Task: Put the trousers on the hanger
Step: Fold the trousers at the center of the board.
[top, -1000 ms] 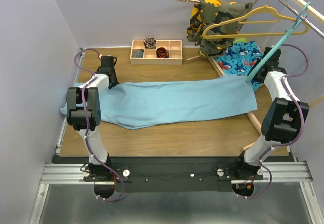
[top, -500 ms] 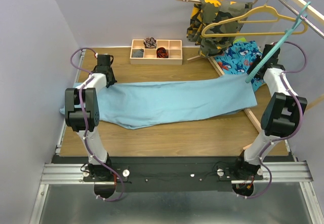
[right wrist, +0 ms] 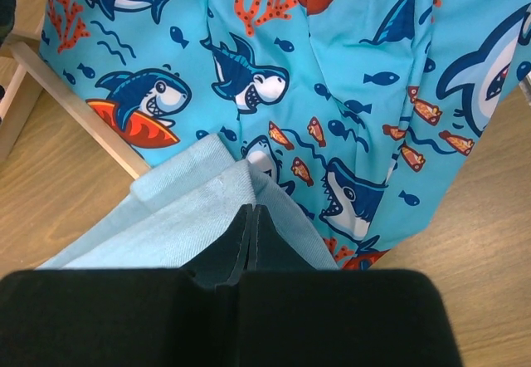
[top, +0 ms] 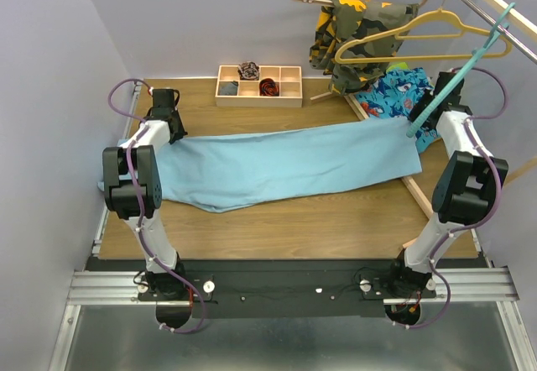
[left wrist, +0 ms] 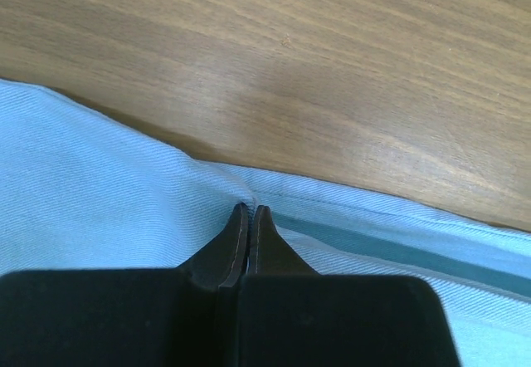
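We see the left hand (left wrist: 249,211) and the right hand (right wrist: 250,211) each pinched shut on the trousers (top: 285,165), whose far-left end the left arm (top: 132,178) hides.

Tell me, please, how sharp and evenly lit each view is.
Top view: sharp, evenly lit, soft shadow under the trousers. Left wrist: pale sheen on the table, left claw nearly black. Right wrist: shark cloth crisp, right claw equally dark.

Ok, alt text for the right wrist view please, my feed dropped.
The shut right gripper pinches an edge of the light blue trousers, with the shark-print cloth behind. A pale wooden bar crosses the table at left.
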Robot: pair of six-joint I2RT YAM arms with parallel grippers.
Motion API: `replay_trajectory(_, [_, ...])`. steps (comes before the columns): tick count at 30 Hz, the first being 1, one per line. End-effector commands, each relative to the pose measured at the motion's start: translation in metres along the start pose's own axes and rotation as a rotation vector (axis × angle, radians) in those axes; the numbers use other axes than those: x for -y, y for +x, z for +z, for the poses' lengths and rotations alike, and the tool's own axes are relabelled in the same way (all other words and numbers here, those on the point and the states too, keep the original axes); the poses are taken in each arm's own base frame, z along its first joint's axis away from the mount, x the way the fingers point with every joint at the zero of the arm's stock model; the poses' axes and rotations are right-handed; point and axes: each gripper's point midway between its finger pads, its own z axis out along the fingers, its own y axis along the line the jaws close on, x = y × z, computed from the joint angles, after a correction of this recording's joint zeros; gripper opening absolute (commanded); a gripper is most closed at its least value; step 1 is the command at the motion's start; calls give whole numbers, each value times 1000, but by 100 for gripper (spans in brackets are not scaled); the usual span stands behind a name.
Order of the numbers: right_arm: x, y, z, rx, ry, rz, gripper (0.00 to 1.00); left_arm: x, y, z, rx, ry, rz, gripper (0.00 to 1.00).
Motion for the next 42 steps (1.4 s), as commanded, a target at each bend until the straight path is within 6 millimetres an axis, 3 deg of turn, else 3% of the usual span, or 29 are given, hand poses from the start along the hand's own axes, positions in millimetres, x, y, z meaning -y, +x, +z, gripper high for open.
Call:
replay_trajectory(1, [-6,-19,4,51,-24,18,1,-3,-28,-9,68,6,-14,0])
replay_trajectory(16, [-20,-45,-9,110,-66,47,1,-2,-43,-25,108,16,-31,0])
replay_trajectory(25, [-27,-49,-4,108,-92,69,1,-10,-48,-25,115,0,-43,0])
replay_trajectory(32, [-27,-44,10,83,-96,67,1,-14,-51,-19,113,-3,-45,0])
replay_trajectory(39, [-23,-28,21,43,-90,63,1,-9,-41,-7,70,25,-26,0])
replay_trajectory(40, [-22,-25,24,33,-90,62,4,-9,-41,-6,67,29,-24,0])
replay_trajectory(42, [-25,-22,26,19,-108,59,24,-8,-41,-5,63,34,-16,4])
